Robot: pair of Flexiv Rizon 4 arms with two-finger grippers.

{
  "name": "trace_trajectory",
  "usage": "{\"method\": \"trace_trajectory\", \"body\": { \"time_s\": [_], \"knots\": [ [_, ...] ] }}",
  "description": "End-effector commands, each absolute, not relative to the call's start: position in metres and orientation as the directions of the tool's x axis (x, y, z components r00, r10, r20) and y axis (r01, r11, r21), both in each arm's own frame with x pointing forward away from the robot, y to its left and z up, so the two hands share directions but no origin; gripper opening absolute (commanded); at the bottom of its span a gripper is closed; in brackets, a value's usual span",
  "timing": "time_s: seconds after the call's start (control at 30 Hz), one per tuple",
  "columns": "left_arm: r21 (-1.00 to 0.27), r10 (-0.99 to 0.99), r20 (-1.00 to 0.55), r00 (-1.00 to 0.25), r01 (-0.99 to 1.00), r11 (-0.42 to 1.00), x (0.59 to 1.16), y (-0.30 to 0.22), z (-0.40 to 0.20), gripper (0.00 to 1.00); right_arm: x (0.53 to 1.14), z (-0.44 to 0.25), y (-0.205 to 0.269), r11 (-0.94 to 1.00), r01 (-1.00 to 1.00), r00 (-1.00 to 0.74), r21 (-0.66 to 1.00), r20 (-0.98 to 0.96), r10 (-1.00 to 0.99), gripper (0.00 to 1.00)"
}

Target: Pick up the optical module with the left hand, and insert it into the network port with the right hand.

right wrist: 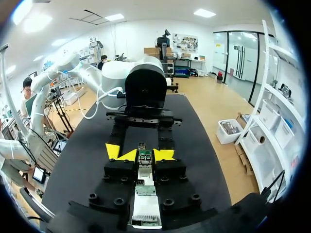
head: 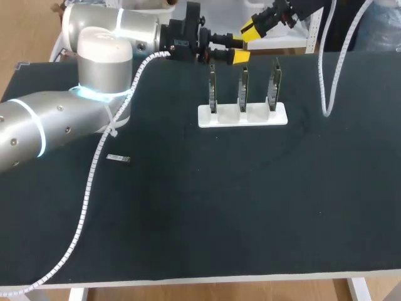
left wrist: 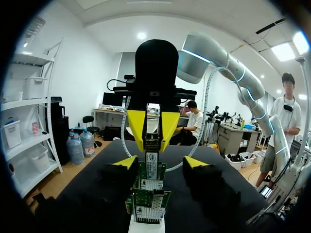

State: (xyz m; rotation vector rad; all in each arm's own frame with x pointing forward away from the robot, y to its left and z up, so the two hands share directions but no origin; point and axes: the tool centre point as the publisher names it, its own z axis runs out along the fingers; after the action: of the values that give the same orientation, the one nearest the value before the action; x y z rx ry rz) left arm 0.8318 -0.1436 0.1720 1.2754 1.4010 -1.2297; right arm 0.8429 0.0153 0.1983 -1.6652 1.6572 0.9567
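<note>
The optical module (left wrist: 151, 165), a slim metal piece with a white label, is held in the air above the far edge of the table. My right gripper (right wrist: 145, 155) is shut on the module (right wrist: 144, 158), its yellow tips pressing both sides. My left gripper (left wrist: 160, 162) stands open around the same module, tips clear of it on each side. In the head view the left gripper (head: 238, 48) and right gripper (head: 249, 30) meet just behind the white stand (head: 243, 116). The stand carries three upright circuit boards (head: 243, 93) with the network ports.
A small dark labelled piece (head: 118, 158) lies on the black mat at the left. My right arm's white cable (head: 326, 81) hangs down onto the mat at the back right. The left arm's cable (head: 88, 188) trails across the mat's left side.
</note>
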Motion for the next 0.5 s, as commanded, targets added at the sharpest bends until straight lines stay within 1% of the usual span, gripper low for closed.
{"method": "trace_trajectory", "body": {
  "time_s": [0.03, 0.27, 0.5],
  "knots": [
    [-0.114, 0.152, -0.982, -0.113, 0.993, -0.001, 0.830, -0.143, 0.172, 1.00, 0.851, 0.200, 0.016, -0.125, -0.984, -0.037, 0.131, -0.822, -0.568, 0.00],
    [-0.119, 0.173, -0.977, -0.121, 0.993, 0.024, 0.830, -0.138, 0.172, 1.00, 0.850, 0.200, 0.015, -0.123, -0.984, -0.036, 0.128, -0.823, -0.567, 0.00],
    [-0.091, 0.213, -0.972, -0.095, 0.995, 0.030, 0.828, -0.132, 0.173, 1.00, 0.849, 0.201, 0.015, -0.124, -0.984, -0.033, 0.124, -0.824, -0.566, 0.00]
  ]
}}
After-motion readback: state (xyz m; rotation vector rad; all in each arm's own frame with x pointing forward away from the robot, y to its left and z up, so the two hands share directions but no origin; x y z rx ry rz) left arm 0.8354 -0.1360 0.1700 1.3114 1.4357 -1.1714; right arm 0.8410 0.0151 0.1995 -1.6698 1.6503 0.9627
